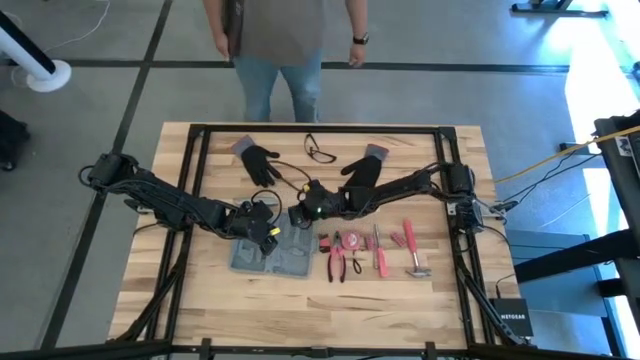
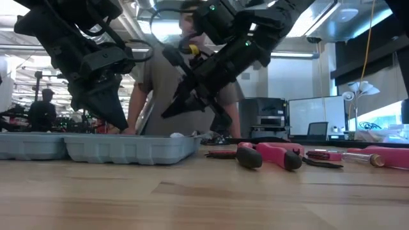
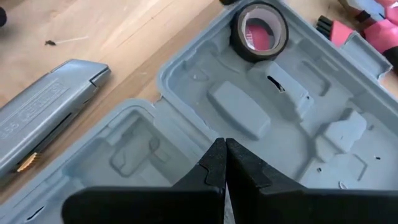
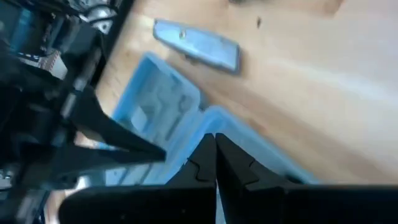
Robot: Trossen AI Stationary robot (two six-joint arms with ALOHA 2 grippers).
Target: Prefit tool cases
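The blue-grey tool case (image 1: 262, 255) lies open and flat on the table, its moulded recesses up (image 3: 249, 112). A roll of black tape (image 3: 260, 31) sits in one recess. My left gripper (image 3: 224, 155) is shut and points slanting down into the case at the ridge between its two halves. My right gripper (image 4: 214, 146) is shut too. It hangs clear above the case's far right part (image 2: 167, 114) and holds nothing. A grey utility knife (image 3: 43, 112) lies on the wood beside the case. My left gripper comes slanting down from the table's left. Its shut fingertips (image 2: 120, 128) show just above the top of the case's near wall in the low view, at the ridge between the halves (image 3: 186, 130). Whether they touch the ridge I cannot tell.
Pink-handled tools lie in a row right of the case: pliers (image 1: 337, 255), a screwdriver (image 1: 378, 250), a hammer (image 1: 413, 250). Two black gloves (image 1: 258, 160) (image 1: 362, 168) and glasses (image 1: 320, 150) lie toward the far edge, where a person (image 1: 285, 40) stands.
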